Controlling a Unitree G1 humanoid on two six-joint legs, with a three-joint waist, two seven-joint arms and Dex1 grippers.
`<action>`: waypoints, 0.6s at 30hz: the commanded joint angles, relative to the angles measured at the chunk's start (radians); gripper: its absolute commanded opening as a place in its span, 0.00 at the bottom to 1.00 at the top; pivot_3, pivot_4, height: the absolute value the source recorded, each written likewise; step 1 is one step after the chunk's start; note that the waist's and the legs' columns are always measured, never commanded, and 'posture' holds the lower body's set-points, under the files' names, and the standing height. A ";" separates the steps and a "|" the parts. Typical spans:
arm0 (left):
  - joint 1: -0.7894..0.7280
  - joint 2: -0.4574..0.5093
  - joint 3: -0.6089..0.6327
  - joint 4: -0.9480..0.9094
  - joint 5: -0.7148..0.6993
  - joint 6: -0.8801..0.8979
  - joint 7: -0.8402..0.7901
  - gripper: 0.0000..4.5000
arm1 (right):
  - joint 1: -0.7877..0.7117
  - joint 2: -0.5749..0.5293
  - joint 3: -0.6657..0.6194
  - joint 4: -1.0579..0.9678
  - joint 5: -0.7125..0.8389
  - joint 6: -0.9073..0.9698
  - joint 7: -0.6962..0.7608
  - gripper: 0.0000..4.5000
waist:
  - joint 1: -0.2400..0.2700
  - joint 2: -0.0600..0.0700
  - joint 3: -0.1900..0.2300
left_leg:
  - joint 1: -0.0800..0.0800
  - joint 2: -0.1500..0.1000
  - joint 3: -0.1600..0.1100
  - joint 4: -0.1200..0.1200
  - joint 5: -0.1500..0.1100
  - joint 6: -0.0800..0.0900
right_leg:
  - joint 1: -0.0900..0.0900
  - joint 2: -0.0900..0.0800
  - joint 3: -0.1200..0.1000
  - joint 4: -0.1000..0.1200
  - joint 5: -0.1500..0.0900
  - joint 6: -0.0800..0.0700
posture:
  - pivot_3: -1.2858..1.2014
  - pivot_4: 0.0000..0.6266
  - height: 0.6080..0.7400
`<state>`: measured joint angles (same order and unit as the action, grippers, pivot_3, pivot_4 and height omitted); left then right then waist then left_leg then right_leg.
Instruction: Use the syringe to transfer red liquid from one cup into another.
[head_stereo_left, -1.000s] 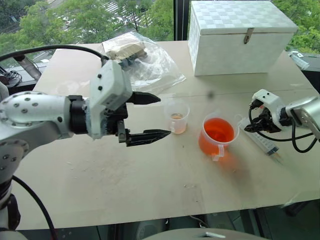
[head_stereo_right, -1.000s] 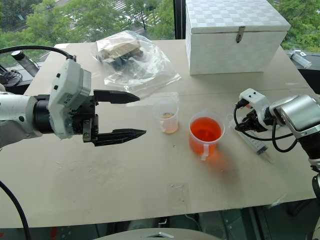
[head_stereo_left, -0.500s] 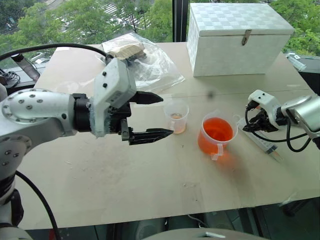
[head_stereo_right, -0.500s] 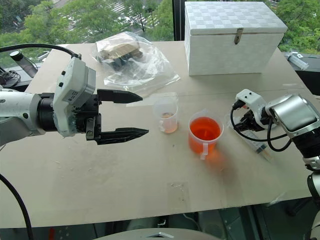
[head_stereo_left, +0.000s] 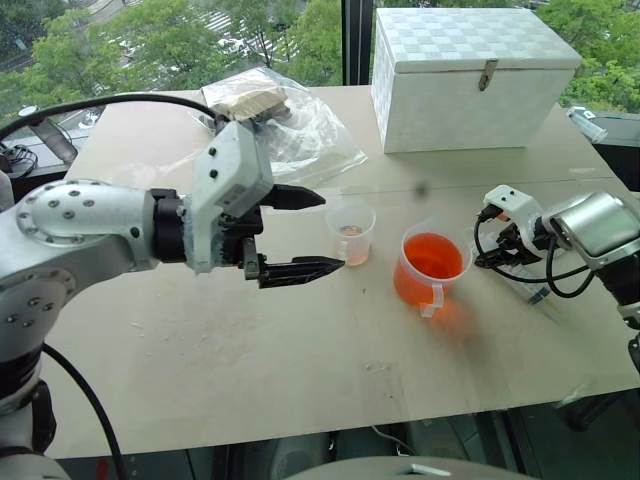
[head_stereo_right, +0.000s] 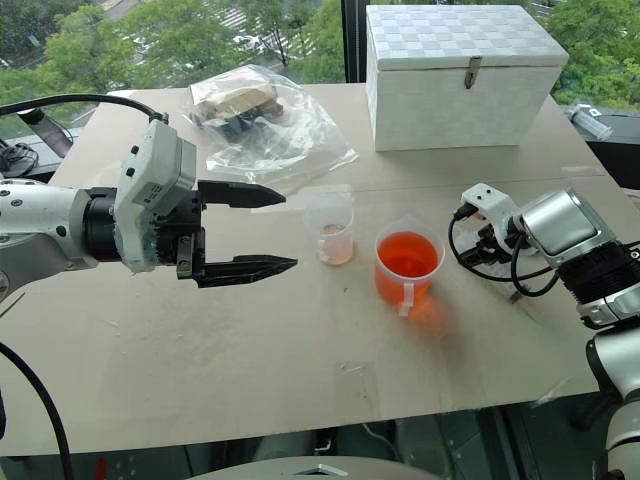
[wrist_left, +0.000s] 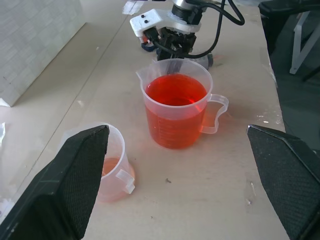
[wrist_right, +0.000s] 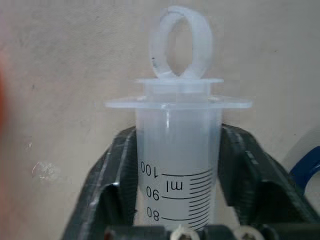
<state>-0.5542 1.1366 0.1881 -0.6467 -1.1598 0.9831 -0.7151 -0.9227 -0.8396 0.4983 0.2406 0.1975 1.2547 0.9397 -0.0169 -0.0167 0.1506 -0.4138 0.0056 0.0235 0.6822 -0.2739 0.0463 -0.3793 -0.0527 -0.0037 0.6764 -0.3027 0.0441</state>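
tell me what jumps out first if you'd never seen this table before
The beaker of bright red liquid near the table's middle grabs the eye, with the small cup just to its left. The left gripper hovers wide open beside that cup. At the right edge, the right gripper has its jaws closed on the syringe lying on the table.

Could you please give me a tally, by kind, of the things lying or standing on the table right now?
Clear plastic cups: 2 (handled beaker with red liquid, small cup)
Syringes: 1 (syringe, between the right hand's fingers)
White boxes: 1 (latched box)
Clear plastic bags: 1 (bag)
Total: 5
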 joint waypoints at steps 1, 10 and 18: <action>0.003 0.001 0.032 -0.012 0.009 -0.018 -0.005 1.00 | -0.052 0.003 0.035 0.025 -0.019 -0.014 0.045 0.33 | 0.000 0.001 0.001 | 0.000 0.000 0.000 0.000 0.000 0.000 | 0.000 0.000 0.000 0.000 0.000 0.000 | 0.52 0.24 1.00; 0.013 -0.026 0.026 -0.009 0.052 -0.042 -0.012 1.00 | -0.144 0.029 0.112 0.132 -0.088 -0.064 0.133 0.33 | 0.001 0.001 0.001 | -0.001 0.000 0.000 0.000 0.000 0.000 | 0.000 0.000 0.000 -0.001 0.000 0.000 | 0.52 0.24 1.00; -0.043 -0.082 0.041 0.055 0.056 -0.057 0.030 1.00 | -0.242 -0.023 -0.231 0.089 -0.008 0.004 0.058 0.33 | 0.005 0.004 0.005 | -0.002 0.000 0.000 0.000 0.000 0.000 | -0.001 -0.001 0.000 -0.001 0.000 0.000 | 0.52 0.24 1.00</action>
<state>-0.5611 1.0586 0.1935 -0.6131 -1.1048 0.9496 -0.6993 -1.1188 -0.8317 0.3895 0.3951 0.1637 1.2297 1.0273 -0.0118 -0.0124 0.1553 -0.4158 0.0055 0.0235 0.6817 -0.2740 0.0463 -0.3806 -0.0534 -0.0040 0.6756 -0.3027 0.0442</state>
